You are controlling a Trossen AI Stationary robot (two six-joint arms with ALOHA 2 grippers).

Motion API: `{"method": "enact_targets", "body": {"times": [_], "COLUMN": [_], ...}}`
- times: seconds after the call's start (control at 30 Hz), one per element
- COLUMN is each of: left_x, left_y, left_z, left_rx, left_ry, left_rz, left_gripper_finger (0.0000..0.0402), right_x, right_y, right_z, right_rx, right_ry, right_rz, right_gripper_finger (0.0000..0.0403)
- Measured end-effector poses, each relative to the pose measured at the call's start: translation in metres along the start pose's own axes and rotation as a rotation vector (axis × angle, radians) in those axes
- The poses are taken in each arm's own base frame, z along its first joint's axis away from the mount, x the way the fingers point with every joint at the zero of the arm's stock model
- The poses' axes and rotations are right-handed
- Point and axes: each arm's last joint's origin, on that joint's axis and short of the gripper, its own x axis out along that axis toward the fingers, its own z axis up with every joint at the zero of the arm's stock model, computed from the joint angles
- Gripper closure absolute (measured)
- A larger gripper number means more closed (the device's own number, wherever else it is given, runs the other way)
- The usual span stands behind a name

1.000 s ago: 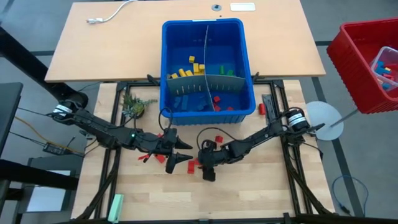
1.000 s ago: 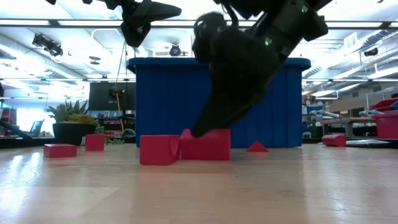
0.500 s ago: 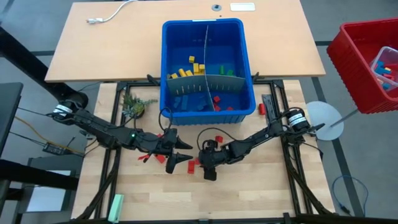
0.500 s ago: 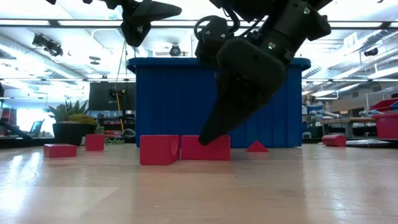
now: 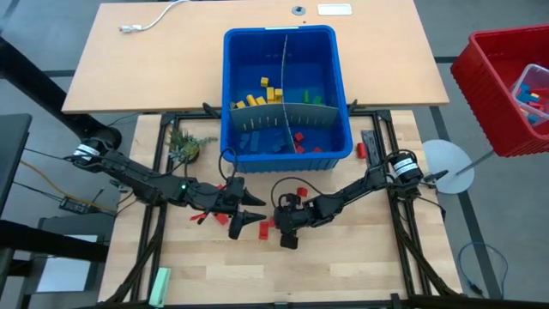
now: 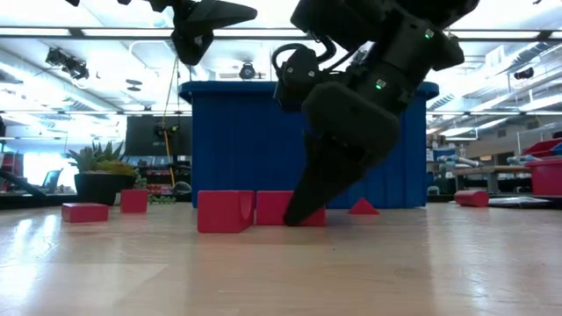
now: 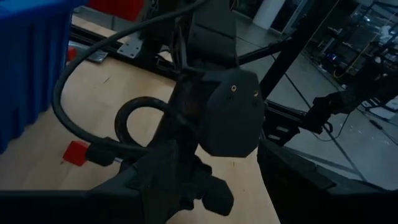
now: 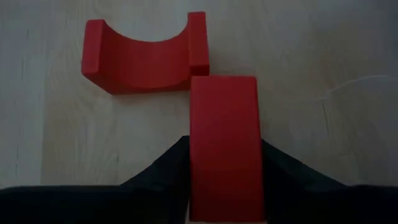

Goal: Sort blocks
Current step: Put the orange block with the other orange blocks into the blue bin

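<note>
A red rectangular block [image 8: 224,112] lies flat on the wooden table, its far end against a red arch-shaped block [image 8: 143,59]. My right gripper [image 8: 224,143] is shut on the rectangular block; in the low view it [image 6: 303,211] reaches the table in front of that block [image 6: 274,208]. From above the pair shows near the table's middle [image 5: 266,227]. My left gripper [image 5: 255,210] hangs open just left of them, well above the table [image 6: 211,22], touching nothing. More red blocks [image 5: 301,190] lie loose nearby. My right gripper pinches the rectangular block's two long sides [image 8: 198,155] between its two fingers [image 8: 168,165], at the end away from the arch block. The fingers slant down from the table's right and lie along the block. The block rests flat on the table.
The blue divided bin [image 5: 232,86] at the far side holds yellow [image 5: 257,99], green [image 5: 310,97], blue [image 5: 257,142] and red [image 5: 300,139] blocks. A small plant [image 5: 184,144] stands left of it. A pale green bar [image 5: 159,286] lies near left; a red basket [image 5: 510,86] is far right.
My right gripper has sunk from the top of the rectangular block down to the table, its fingers now alongside the block. The block and the arch block have stayed in place.
</note>
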Motion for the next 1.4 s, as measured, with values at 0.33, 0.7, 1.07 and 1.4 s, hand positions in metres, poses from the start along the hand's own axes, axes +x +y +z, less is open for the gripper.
{"method": "enact_targets", "body": {"times": [0.33, 0.7, 1.07, 1.4], "left_x": [0.0, 0.0, 0.0, 0.0], "left_y": [0.0, 0.0, 0.001, 0.001], "left_z": [0.0, 0.0, 0.0, 0.0], "left_rx": [0.003, 0.003, -0.001, -0.019], "left_ry": [0.004, 0.002, -0.008, -0.008], "left_rz": [0.002, 0.001, 0.017, 0.017], "left_gripper_finger": [0.0169, 0.0169, 0.0169, 0.0169], "right_x": [-0.032, -0.158, -0.247, -0.239], "right_y": [-0.002, -0.026, -0.097, -0.159], "right_z": [0.017, 0.058, 0.07, 0.06], "right_rx": [0.008, 0.003, 0.162, 0.288], "right_ry": [-0.067, -0.396, -0.629, -0.447], "right_rz": [0.01, -0.112, -0.418, -0.576], "right_gripper_finger": [0.0283, 0.0281, 0.0277, 0.0276]}}
